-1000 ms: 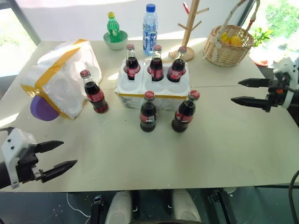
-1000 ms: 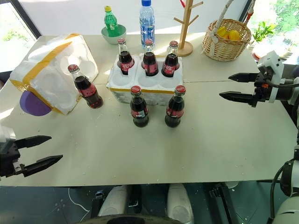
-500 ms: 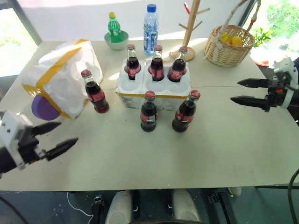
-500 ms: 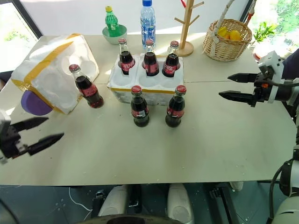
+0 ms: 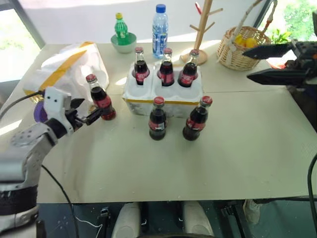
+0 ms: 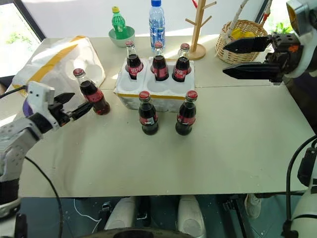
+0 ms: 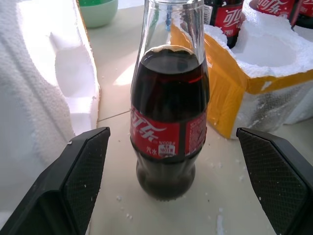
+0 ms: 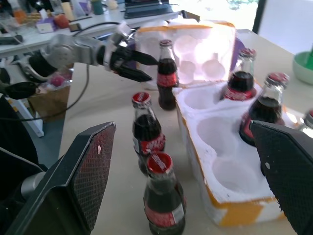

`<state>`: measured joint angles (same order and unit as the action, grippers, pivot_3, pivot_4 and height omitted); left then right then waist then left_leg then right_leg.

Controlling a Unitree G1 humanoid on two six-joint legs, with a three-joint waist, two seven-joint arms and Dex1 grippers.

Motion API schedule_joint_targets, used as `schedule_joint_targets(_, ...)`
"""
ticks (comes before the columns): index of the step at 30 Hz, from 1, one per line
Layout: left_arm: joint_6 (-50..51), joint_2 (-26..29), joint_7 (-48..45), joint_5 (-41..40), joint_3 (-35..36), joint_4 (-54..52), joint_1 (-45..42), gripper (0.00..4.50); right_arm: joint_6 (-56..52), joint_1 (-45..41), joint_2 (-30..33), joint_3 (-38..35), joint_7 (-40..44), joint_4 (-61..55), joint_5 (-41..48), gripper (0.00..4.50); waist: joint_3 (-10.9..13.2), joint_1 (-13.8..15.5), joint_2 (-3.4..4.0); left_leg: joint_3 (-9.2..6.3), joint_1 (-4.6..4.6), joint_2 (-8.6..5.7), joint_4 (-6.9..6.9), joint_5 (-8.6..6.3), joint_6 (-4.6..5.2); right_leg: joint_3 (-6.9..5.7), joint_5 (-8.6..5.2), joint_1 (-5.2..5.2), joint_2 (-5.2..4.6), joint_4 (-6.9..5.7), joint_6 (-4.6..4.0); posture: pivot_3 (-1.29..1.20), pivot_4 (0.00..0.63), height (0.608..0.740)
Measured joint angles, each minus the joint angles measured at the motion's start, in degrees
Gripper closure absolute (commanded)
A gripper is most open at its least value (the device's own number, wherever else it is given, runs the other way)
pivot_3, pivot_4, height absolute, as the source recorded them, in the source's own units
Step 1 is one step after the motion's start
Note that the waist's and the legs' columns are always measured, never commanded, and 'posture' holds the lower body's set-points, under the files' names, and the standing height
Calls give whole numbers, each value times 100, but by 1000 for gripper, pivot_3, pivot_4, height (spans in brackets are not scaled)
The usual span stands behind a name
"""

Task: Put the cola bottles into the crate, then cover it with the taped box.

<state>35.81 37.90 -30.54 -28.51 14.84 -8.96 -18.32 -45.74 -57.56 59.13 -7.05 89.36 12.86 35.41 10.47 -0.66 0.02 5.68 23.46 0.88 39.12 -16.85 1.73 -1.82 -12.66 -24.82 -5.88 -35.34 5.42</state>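
The left pincer [image 5: 88,112] has its two black fingers spread wide, level with the bench [image 5: 237,148], and the lone small glass cola bottle with red cap and red label [image 5: 100,98] stands upright just ahead of the tips. In the left wrist view that bottle [image 7: 168,117] sits centred in the gap, touching neither finger, so a short reach forward should likely bracket its body.

Beside the bottle lies the large white foam box with yellow tape bands [image 5: 69,74], on its side. The low white foam crate [image 5: 163,91] holds three bottles in its far wells; two more stand before it.

The right pincer [image 6: 237,58], also spread and empty, hangs well apart above the bench's right side.
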Motion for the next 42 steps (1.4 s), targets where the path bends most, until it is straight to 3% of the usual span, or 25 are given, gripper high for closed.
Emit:
schedule_joint_targets(12, -887, -618, -167, 928, -850, 1993, -1204, 146, -294, 27, -114, -14, -313, -496, 410, 0, 0, 2, -2, 5, 2, -2, 3, 10, -11, -2, 4, -1, 3, -2, 8, 0, 150, 740)
schedule_joint_targets(15, -1079, -703, -208, 1048, -900, 2195, -1215, 962, -294, 34, -114, -14, -372, -562, 419, 0, 1, 2, -3, 5, 2, -2, 3, 10, -11, -2, 7, -1, 5, -2, 12, 0, 150, 740)
schedule_joint_targets(17, -1128, -693, -334, 1057, -912, 2180, -1197, 1670, -291, 46, -113, -14, -424, -598, 419, 0, 1, 1, -4, 6, 2, -2, 4, 10, -11, -2, 7, -1, 4, -2, 13, 0, 150, 740)
schedule_joint_targets(23, -705, -290, -848, 826, -898, 1449, -760, 1638, -260, 83, -105, -14, -573, -604, 408, 0, 5, -17, -10, 7, 8, 1, 4, 13, -17, -1, 7, -8, 3, 0, 13, 0, 150, 740)
schedule_joint_targets(29, 455, 432, -1831, -521, -476, 164, -606, 1638, -233, 346, -109, -31, -763, -711, 413, 0, 15, 11, -25, 1, 57, -1, 10, 23, -33, -3, 7, -52, -3, -12, 12, 0, 150, 740)
schedule_joint_targets(33, 1044, 560, -2188, -1081, -510, 175, -1612, 1638, -213, 464, -110, -70, -919, -852, 426, 0, 16, 47, -28, -11, 77, -8, 33, 26, -34, -19, 8, -53, 12, -14, 15, 0, 150, 740)
schedule_joint_targets(36, 961, 285, -2411, -1049, -804, 695, -2799, 1638, -227, 558, -123, -169, -1048, -944, 474, 0, 16, 107, -27, -11, 90, -5, 75, 16, -13, -21, 23, -46, 32, -19, 41, 0, 150, 740)
schedule_joint_targets(42, -130, -838, -3032, -150, -1751, 3115, -4433, 1638, -327, 933, -75, -462, -1374, -1424, 681, 0, 17, 141, -30, 13, 96, -18, 98, 5, 9, -21, 35, -27, 37, 4, 65, 0, 150, 740)
